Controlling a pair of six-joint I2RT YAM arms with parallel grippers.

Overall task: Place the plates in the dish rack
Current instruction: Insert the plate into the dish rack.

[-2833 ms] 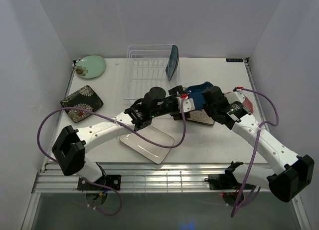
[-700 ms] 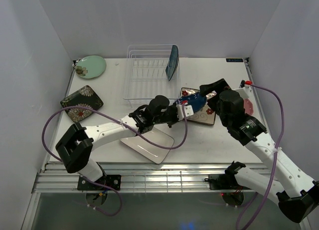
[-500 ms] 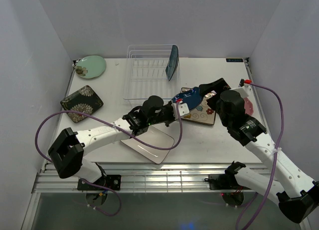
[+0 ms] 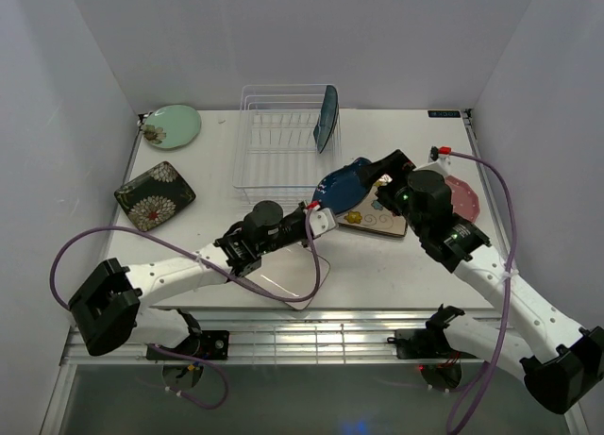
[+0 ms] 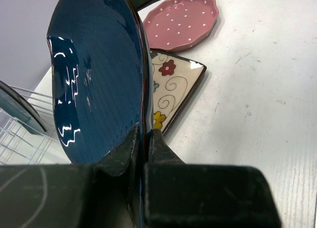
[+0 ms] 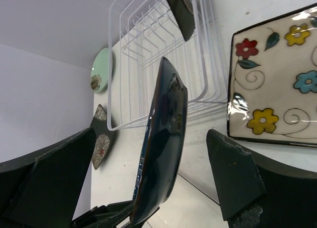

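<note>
Left pincer [image 5: 143, 136] is clamping the rim of the dark blue plate [image 5: 94, 79], holding it on edge, clear of the table [image 4: 377, 275]. Right pincer [image 6: 151, 133] is gaping wide, its fingers straddling that plate without touching it, so they're sitting in the way on both faces. Patterned square plate [image 5: 173, 89] is lying flat just below the held plate, with the pink dotted plate [image 5: 181, 21] beyond it. Dish rack [image 4: 274, 133] is sitting just past both pincers, with a teal plate [image 4: 327, 117] standing at the end nearest the right pincer. White rectangular plate [image 4: 293, 270] is lying under the left arm. Pale green plate [image 4: 172, 125] and dark floral plate [image 4: 155, 195] are lying well off to the left pincer's left.
</note>
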